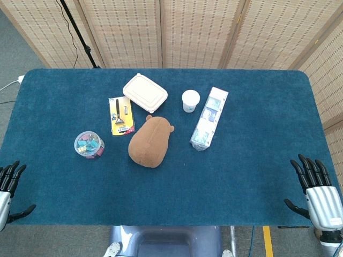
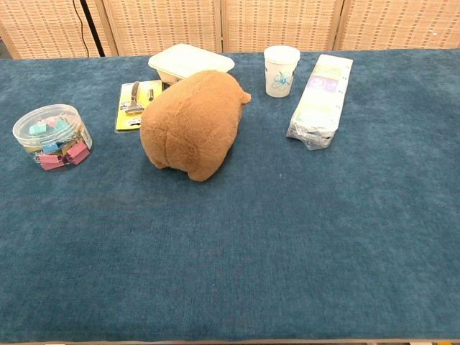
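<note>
Clear round plastic tub of clips (image 1: 89,144) nearest my left hand (image 1: 9,187) looks light, rigid, slick; I'd grip its sides. Both hands' fingers spread, right hand (image 1: 316,187) empty too.

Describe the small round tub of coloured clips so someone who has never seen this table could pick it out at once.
On the blue table, look left of the brown plush toy in the middle, past the yellow card holding a tool. There stands the clear round tub, the thing nearest the left hand. It alone is see-through, filled with pink, teal and yellow clips.

matt blue cloth table (image 1: 241,176); fuzzy brown plush toy (image 1: 150,142); clear glossy plastic tub (image 1: 89,144); shiny wrapped pack (image 1: 209,118).
</note>
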Available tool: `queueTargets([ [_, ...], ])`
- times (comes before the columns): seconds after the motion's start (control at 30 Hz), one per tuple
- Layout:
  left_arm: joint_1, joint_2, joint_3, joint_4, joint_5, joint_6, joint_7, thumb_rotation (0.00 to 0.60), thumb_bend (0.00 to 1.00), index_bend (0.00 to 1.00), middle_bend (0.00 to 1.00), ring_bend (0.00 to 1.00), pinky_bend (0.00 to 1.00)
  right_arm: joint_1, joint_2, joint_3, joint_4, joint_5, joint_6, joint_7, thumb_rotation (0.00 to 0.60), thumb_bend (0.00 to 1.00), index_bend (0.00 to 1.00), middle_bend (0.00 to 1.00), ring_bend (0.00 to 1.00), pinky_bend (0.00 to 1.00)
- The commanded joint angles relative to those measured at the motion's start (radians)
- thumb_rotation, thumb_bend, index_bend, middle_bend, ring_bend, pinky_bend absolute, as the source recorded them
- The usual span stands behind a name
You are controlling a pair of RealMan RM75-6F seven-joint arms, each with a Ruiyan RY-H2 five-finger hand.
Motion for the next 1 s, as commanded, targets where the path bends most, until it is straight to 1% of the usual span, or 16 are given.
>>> queueTargets([
  [0.03,0.002,-0.004,-0.003,0.000,-0.003,0.003,0.012,0.600,0.00,0.00,0.00,0.00,0.00,0.000,0.000,0.000,-0.002,0.001,-0.001,-0.001,0.600,0.00,0.00,0.00,0.00,0.00],
  [0.23,0.002,-0.006,-0.005,-0.005,-0.007,0.001,0.002,0.600,0.00,0.00,0.00,0.00,0.00,0.000,0.001,-0.002,-0.004,0.001,-0.004,-0.002,0.600,0.00,0.00,0.00,0.00,0.00],
  [0.37,-0.023,-0.004,-0.002,-0.022,-0.001,-0.035,-0.112,0.600,0.00,0.00,0.00,0.00,0.00,-0.001,0.001,-0.001,-0.005,0.010,-0.006,-0.004,0.600,0.00,0.00,0.00,0.00,0.00],
  [0.47,-0.057,-0.002,-0.016,-0.033,0.008,-0.063,-0.201,0.596,0.00,0.00,0.00,0.00,0.00,0.001,0.001,0.002,-0.005,0.020,-0.013,-0.007,0.600,0.00,0.00,0.00,0.00,0.00],
  [0.53,-0.075,-0.001,-0.033,-0.034,0.016,-0.063,-0.220,0.550,0.00,0.00,0.00,0.00,0.00,0.002,0.000,0.002,-0.005,0.021,-0.015,-0.010,0.600,0.00,0.00,0.00,0.00,0.00],
  [0.6,-0.087,-0.003,-0.048,-0.031,0.022,-0.058,-0.195,0.501,0.00,0.00,0.00,0.00,0.00,0.002,-0.001,0.002,-0.006,0.020,-0.014,-0.014,0.600,0.00,0.00,0.00,0.00,0.00],
  [0.63,-0.090,-0.004,-0.052,-0.033,0.022,-0.059,-0.181,0.486,0.00,0.00,0.00,0.00,0.00,0.002,-0.002,0.002,-0.006,0.020,-0.014,-0.015,0.600,0.00,0.00,0.00,0.00,0.00],
  [0.77,-0.103,-0.010,-0.067,-0.058,0.019,-0.065,-0.099,0.464,0.00,0.00,0.00,0.00,0.00,0.002,-0.002,0.004,-0.006,0.025,-0.016,-0.016,0.600,0.00,0.00,0.00,0.00,0.00],
  [0.87,-0.118,-0.013,-0.078,-0.082,0.015,-0.079,-0.053,0.424,0.00,0.00,0.00,0.00,0.00,0.003,0.000,0.004,-0.007,0.029,-0.020,-0.012,0.600,0.00,0.00,0.00,0.00,0.00],
  [0.97,-0.148,-0.022,-0.108,-0.099,0.004,-0.099,0.002,0.332,0.00,0.00,0.00,0.00,0.00,0.004,0.000,0.004,-0.008,0.029,-0.021,-0.009,0.600,0.00,0.00,0.00,0.00,0.00],
  [1.0,-0.155,-0.025,-0.116,-0.104,-0.004,-0.105,0.017,0.283,0.00,0.00,0.00,0.00,0.00,0.004,0.000,0.003,-0.008,0.028,-0.021,-0.006,0.600,0.00,0.00,0.00,0.00,0.00],
])
